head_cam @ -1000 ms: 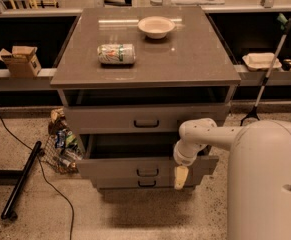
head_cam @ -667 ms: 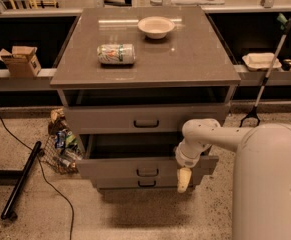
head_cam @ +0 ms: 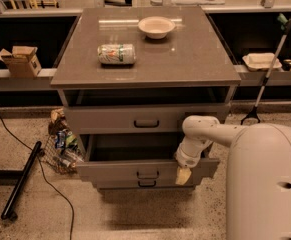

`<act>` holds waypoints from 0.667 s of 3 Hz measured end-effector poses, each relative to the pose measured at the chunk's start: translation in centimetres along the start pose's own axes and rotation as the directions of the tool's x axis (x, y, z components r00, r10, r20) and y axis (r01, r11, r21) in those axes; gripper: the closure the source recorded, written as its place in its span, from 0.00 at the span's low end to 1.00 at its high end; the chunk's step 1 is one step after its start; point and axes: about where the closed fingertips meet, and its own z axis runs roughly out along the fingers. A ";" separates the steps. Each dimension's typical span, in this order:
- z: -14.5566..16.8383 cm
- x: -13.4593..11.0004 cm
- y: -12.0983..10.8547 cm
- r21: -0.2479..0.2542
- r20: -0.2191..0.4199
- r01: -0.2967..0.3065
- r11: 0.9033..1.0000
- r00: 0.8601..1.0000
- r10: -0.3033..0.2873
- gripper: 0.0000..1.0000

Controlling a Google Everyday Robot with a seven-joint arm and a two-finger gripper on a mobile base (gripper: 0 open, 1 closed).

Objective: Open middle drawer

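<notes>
The middle drawer of the grey cabinet stands pulled out. Its dark inside shows above its front panel, and its small dark loop handle is at the centre. The top drawer above it is closed, and the slim bottom drawer sits just under it. My gripper hangs from the white arm, pointing down in front of the right part of the middle drawer's front, to the right of the handle.
A can lying on its side and a white bowl sit on the cabinet top. A bag of snacks and a black pole are on the floor at left. My white body fills the lower right.
The arm has shifted very slightly to the right. The middle drawer has come out slightly further.
</notes>
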 end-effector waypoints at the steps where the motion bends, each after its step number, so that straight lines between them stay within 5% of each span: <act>1: -0.6 -0.1 0.0 0.007 -0.006 -0.004 1.000 1.000 0.004 0.70; 2: -0.6 -0.1 1.1 0.028 0.001 -0.013 1.000 1.000 0.013 0.93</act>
